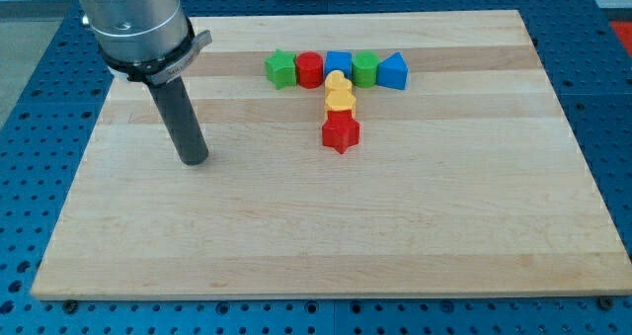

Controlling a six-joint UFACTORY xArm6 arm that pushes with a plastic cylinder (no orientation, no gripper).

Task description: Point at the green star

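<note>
The green star (280, 68) lies at the left end of a row of blocks near the view's top. To its right stand a red cylinder (310, 68), a blue cube (339, 64), a green cylinder (365, 68) and a blue triangle (393, 70). Below the row, two yellow blocks (340, 94) and a red star (341, 132) form a column. My tip (194, 160) rests on the board well to the left of and below the green star, touching no block.
The wooden board (326, 226) sits on a blue perforated table (612, 127). The arm's grey metal body (133, 24) rises at the view's top left.
</note>
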